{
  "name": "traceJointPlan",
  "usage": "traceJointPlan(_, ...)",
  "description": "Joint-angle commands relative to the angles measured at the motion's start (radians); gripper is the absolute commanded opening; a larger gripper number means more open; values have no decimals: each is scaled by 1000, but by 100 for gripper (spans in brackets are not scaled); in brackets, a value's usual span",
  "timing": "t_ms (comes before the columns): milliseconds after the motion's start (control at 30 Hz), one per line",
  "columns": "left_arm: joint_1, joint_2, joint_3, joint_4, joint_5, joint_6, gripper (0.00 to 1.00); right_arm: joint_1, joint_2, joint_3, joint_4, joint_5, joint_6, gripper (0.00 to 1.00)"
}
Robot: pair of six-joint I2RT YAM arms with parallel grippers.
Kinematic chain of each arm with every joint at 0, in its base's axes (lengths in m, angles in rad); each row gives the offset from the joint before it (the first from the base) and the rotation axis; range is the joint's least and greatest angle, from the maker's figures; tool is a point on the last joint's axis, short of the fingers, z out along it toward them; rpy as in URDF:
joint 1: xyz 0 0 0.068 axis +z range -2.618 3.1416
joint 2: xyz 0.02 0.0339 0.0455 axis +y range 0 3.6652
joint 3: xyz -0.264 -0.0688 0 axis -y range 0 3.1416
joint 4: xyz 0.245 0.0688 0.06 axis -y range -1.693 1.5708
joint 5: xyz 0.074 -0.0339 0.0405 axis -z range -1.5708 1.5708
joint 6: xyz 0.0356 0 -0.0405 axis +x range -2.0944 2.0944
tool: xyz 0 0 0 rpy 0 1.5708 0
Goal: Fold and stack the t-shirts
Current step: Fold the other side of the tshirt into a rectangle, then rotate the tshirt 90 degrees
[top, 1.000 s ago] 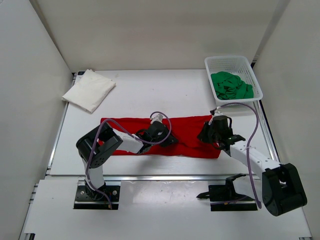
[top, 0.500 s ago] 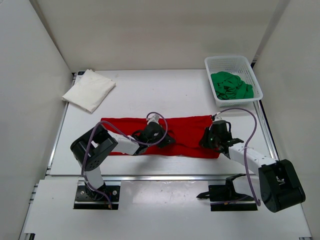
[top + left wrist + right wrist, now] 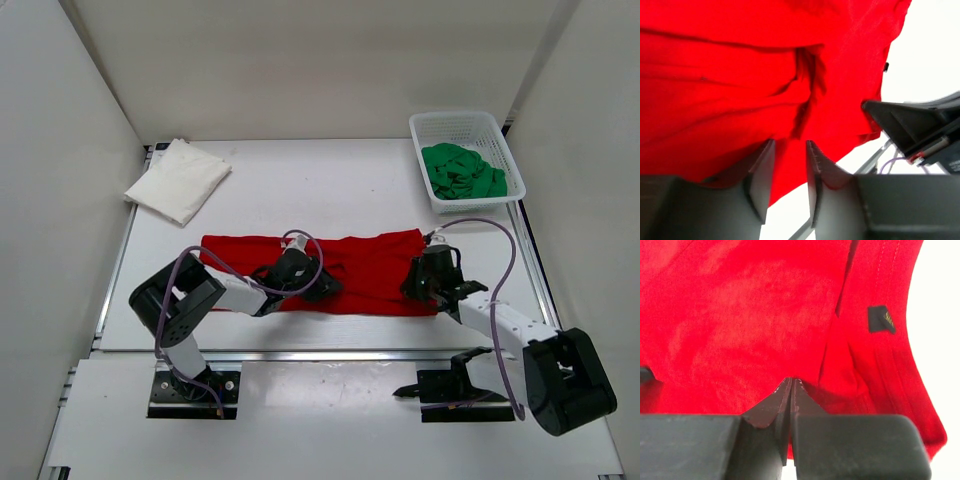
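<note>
Shows a white surface [image 3: 330,180] carrying the red t-shirt [image 3: 370,262] as a long flat band beneath both hands, the folded white t-shirt [image 3: 178,180] well beyond the left hand [image 3: 790,145] toward its outer side, and a white basket [image 3: 455,116] holding the bunched green t-shirt [image 3: 460,172] well beyond the right hand [image 3: 791,381]. Finds the left hand's jaws parted by a narrow gap with nothing gripped (creased cloth just past the tips), the right hand's pressed together against red cloth near a small dark label [image 3: 881,320]; cannot tell whether a fold is nipped.

Left arm [image 3: 235,290], right arm [image 3: 505,322] had white links, black joints. Purple cable [image 3: 510,250] looped along each. Fingers [image 3: 761,175] were dark grey, possibly ridged.
</note>
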Motion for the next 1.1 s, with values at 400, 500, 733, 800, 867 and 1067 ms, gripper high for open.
traceJointPlan(400, 61, -204, -29, -71, 73, 191, 41, 61, -186, -130, -68, 56, 100, 0)
traceJointPlan(500, 136, -304, -86, -105, 113, 220, 42, 43, -218, -92, -120, 49, 88, 0)
traceJointPlan(733, 261, -567, -144, -285, 110, 346, 43, 13, -80, 114, 1, 7, 26, 0)
traceJointPlan(800, 328, -630, -165, -312, 125, 356, 44, 29, 18, 148, 115, 3, 3, 1)
traceJointPlan(867, 373, -691, -185, -341, 163, 372, 44, 20, 175, 209, 168, -29, 0, 0)
traceJointPlan(1067, 446, -768, -221, -378, 217, 406, 44, 61, 543, 446, 153, -54, -9, 0)
